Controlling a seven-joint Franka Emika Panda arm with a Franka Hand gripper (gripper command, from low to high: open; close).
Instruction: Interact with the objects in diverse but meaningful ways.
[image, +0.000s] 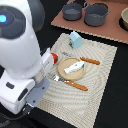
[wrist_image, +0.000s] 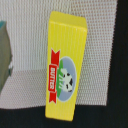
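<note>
- The butter box (wrist_image: 64, 67) fills the wrist view: a long yellow carton with a red ribbon label reading "BUTTER" and an oval picture of a cow on green and blue.
- It lies flat on the woven mat (wrist_image: 30, 50), its lower end reaching over the mat's edge onto the black table (wrist_image: 100, 117). The box cannot be seen in the exterior view, where the arm covers that part of the mat.
- A dull green-grey shape sits at the edge of the wrist view beside the box; what it is cannot be told.
- The gripper does not show in the wrist view, and in the exterior view the white arm (image: 22, 55) hides it, so how far it is open and whether it holds or touches anything cannot be told.
- Nearest in the exterior view is the arm, smooth white plastic with a grey bracket low down.
- A red tomato (image: 53, 57) peeks out just beside the arm.
- Beyond it a round tan plate (image: 64, 64) carries a white fish (image: 74, 67); orange-handled cutlery lies on either side.
- Farther on, a light-blue carton (image: 75, 39) stands upright near the mat's far edge.
- Farthest, two grey pots (image: 85, 12) sit on a brown board.
</note>
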